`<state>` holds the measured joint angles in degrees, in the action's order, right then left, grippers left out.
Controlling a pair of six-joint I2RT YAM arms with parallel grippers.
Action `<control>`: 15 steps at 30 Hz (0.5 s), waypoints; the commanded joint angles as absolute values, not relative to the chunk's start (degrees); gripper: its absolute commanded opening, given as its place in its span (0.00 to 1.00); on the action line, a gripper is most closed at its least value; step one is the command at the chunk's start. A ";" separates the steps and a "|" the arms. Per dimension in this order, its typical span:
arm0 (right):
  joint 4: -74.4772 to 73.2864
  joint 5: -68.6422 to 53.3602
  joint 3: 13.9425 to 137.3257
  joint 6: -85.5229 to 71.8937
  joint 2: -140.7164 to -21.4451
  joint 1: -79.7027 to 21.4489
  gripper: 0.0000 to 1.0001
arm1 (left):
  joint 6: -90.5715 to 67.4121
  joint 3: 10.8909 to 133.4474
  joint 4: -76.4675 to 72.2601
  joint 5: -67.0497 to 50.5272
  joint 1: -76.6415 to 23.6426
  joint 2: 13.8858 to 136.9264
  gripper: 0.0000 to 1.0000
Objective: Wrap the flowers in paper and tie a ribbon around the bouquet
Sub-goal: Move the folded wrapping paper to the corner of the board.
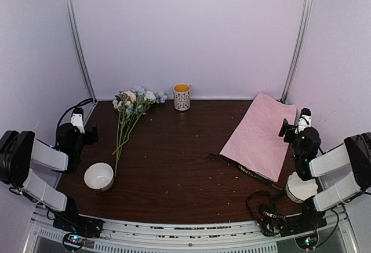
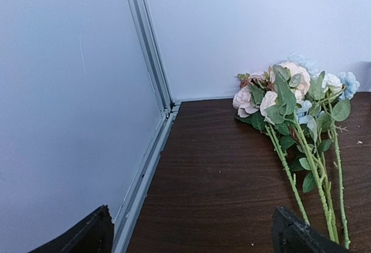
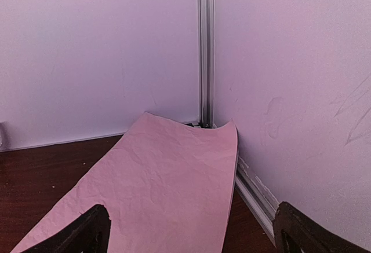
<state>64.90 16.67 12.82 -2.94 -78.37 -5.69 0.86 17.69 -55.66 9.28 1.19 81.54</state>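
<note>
Flowers (image 2: 278, 99) lie ahead and right of the left gripper (image 2: 194, 238), fingers wide apart, empty. Paper (image 3: 162, 189) spreads just ahead of the right gripper (image 3: 191, 235), also spread wide, holding nothing.

1. Dark brown wooden tabletop (image 1: 174, 166), seen speckled with pale crumbs.
2. Plain pale lilac wall panels (image 1: 191, 33), by which three sides are enclosed.
3. Slim silver metal post (image 1: 79, 44), set at each rear corner.

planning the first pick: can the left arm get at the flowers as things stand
Probably yes. The flowers lie beside the left arm, stems just ahead of its open fingers, with nothing between. The white bowl sits nearer, off that path.
</note>
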 commanded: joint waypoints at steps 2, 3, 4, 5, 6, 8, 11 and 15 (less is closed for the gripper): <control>65.04 16.50 13.22 -2.81 -78.05 -5.27 1.00 | 1.67 19.07 -57.61 8.26 1.52 81.56 0.98; 65.04 16.60 13.22 -2.79 -78.05 -5.32 1.00 | 1.63 19.07 -57.65 8.26 1.54 81.56 0.98; 64.72 16.46 13.44 -2.88 -78.06 -5.28 1.00 | 1.62 19.12 -57.53 8.14 1.54 81.58 0.98; 64.50 16.39 13.44 -2.94 -78.00 -5.27 1.00 | 1.60 19.15 -57.42 7.83 1.61 81.52 0.98; 64.70 16.50 13.24 -2.92 -77.92 -5.27 1.00 | 1.58 19.16 -57.44 7.67 1.68 81.56 0.98; 64.20 18.11 13.55 -3.24 -76.77 -5.28 1.00 | 1.32 19.01 -57.70 8.62 1.72 81.48 0.98; 46.60 23.86 19.17 -6.02 -70.10 -5.27 1.00 | -1.59 21.37 -50.15 16.27 1.75 77.96 0.98; 14.31 26.09 35.30 -12.77 -67.27 -5.19 1.00 | -3.09 29.83 -33.17 21.97 0.75 72.10 0.98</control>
<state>43.83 21.67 21.56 -5.87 -69.97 -5.65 -0.47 21.67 -45.30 14.11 1.19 77.69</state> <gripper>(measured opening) 0.999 0.978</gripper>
